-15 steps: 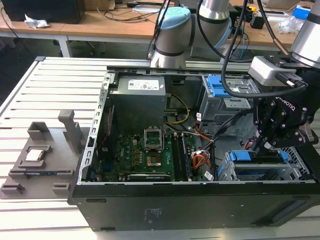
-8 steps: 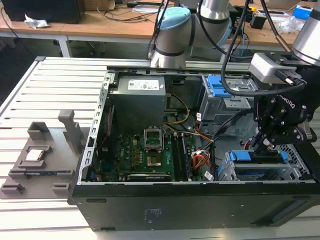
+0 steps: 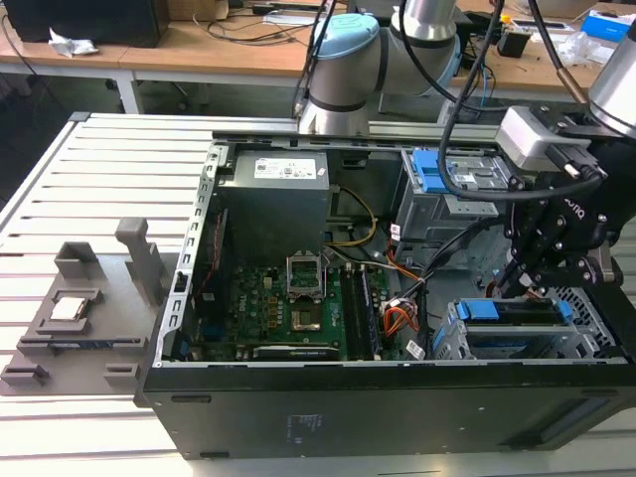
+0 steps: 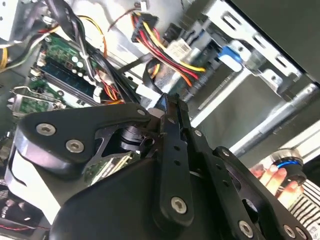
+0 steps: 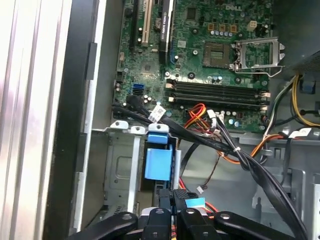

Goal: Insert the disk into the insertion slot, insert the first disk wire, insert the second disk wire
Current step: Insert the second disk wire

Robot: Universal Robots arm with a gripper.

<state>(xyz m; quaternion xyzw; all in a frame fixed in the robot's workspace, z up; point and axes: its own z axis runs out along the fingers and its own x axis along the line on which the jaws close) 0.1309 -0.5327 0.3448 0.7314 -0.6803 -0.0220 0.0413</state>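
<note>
The disk [image 3: 517, 316] lies in the insertion slot [image 3: 586, 338], the low silver cage at the case's front corner on the exterior view's right. Its blue carrier [image 5: 158, 162] shows between the cage walls [image 5: 117, 165]. My gripper [image 3: 519, 283] hangs just above the disk's inner end. In both wrist views the black fingers [image 5: 171, 194] are pressed together [image 4: 167, 102]. They pinch a small blue-tagged connector [image 5: 192, 201] of a disk wire with a red lead, close to the carrier's end. Whether the connector is seated is hidden by the fingers.
Black cables [image 5: 210, 140] and a red-yellow-orange wire bundle [image 4: 165, 47] cross beside the cage. A taller grey cage with a blue latch [image 3: 437, 174], the power supply [image 3: 273, 199] and the motherboard [image 3: 288, 308] are inside the case. A grey fixture [image 3: 70, 308] sits on the table. A person's hand [image 4: 267, 175] is outside the case.
</note>
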